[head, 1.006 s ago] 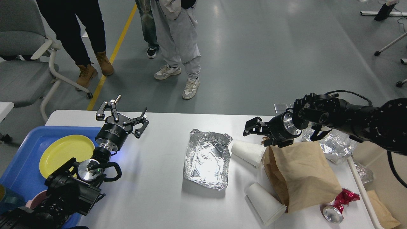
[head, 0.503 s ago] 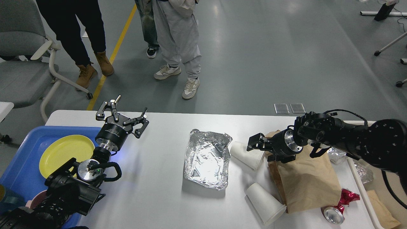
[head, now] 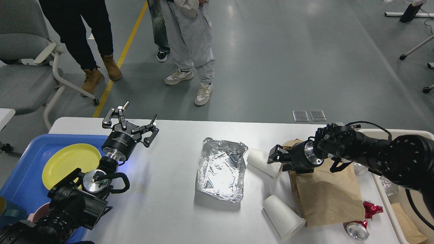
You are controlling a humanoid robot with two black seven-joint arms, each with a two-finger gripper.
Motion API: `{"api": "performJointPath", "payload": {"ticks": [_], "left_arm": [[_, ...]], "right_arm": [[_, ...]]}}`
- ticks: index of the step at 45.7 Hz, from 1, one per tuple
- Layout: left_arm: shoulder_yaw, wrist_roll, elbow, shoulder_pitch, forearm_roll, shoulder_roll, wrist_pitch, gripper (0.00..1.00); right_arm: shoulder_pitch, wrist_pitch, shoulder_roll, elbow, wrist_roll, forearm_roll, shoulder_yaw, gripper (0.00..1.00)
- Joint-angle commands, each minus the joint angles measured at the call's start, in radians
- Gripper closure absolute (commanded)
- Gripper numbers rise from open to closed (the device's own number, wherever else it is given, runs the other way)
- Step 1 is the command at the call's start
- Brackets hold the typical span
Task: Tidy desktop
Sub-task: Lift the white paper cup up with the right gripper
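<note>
Cup [head: 262, 162] on its side beside the foil tray [head: 221, 174], mid-desktop [head: 162, 189]; right gripper [head: 275, 158] at its rim, finger spacing unreadable. Best approach: straddle the rim wall, pinch lightly, avoid crushing. Left gripper [head: 130, 122] spread, idle. Count: two white cups, one foil tray, one paper bag [head: 327, 191], one crushed can [head: 359, 227].

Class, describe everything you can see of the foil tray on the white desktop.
The foil tray is a shallow rectangular container of crinkled, shiny aluminium foil with a crimped, uneven rim. It looks empty and sits open side up, flat on the desktop near its middle. A white paper cup lying on its side touches or nearly touches its far right corner. Neither tool is on it.
</note>
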Motion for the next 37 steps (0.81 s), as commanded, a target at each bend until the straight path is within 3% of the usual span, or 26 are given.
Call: {"api": "performJointPath", "payload": {"ticks": [1,25,37], "left_arm": [[0.000,0.001,0.000,-0.001,0.000,0.000,0.000,0.04],[0.000,0.000,0.000,0.000,0.000,0.000,0.000,0.04],[0.000,0.000,0.000,0.000,0.000,0.000,0.000,0.04]], "right_arm": [[0.002,-0.002,0.000,0.000,0.000,0.000,-0.001,1.00],[0.041,0.005,-0.012,0.001,-0.001,0.005,0.001,1.00],[0.152,0.035,-0.092,0.066,0.000,0.005,0.014,1.00]]}}
